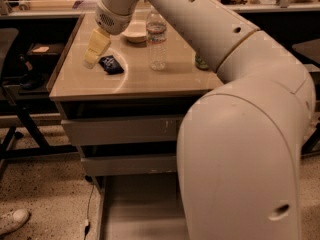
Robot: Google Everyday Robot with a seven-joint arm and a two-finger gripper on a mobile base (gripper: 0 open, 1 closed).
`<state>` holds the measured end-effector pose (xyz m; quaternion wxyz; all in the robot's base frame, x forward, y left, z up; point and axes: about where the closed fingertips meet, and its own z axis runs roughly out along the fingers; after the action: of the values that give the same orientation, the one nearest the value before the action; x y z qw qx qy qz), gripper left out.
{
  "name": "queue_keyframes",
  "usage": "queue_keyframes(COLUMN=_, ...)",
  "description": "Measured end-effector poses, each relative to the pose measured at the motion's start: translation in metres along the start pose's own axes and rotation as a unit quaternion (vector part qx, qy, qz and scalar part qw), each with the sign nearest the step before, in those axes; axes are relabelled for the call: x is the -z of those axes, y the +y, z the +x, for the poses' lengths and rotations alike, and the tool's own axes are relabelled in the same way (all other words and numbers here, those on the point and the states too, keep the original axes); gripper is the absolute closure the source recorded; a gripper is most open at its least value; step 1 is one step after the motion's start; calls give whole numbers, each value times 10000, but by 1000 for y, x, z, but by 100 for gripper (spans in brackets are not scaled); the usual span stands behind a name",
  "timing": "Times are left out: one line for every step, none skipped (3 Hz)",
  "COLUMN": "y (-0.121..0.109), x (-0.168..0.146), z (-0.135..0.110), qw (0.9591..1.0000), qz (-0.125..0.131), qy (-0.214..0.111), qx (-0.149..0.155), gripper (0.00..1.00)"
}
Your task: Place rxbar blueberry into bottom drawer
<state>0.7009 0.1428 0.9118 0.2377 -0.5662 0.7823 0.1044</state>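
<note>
One rxbar blueberry (111, 64), judged light, flat, slippery: pinch across its width. Pincer (93, 57) at its ten o'clock; cannot tell whether closed.

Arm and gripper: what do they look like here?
The arm is a bulky, smooth off-white shell in rounded segments, with small dark holes and a dotted patch at the wrist. No cables show on it. The gripper, over the table beside the rxbar, is yellowish and tapered.
</note>
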Motion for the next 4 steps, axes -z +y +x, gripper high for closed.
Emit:
queue_keyframes(y=-13, x=-11, z=-3, qw=10000, qz=-15, qy=50, qx=-35, gripper=0)
queue_keyframes(y=-18, x=-26, z=-4, qw=9999, qz=-96, qy=106, qx=-73, gripper=0)
queue_keyframes(y=-19, x=-54, z=1, qw=9993, qz=-260, qy=162, qx=-192, gripper=0)
queue_keyframes(y=-19, x=-54, z=1, qw=9993, qz=-261, qy=163, qx=-192, gripper=0)
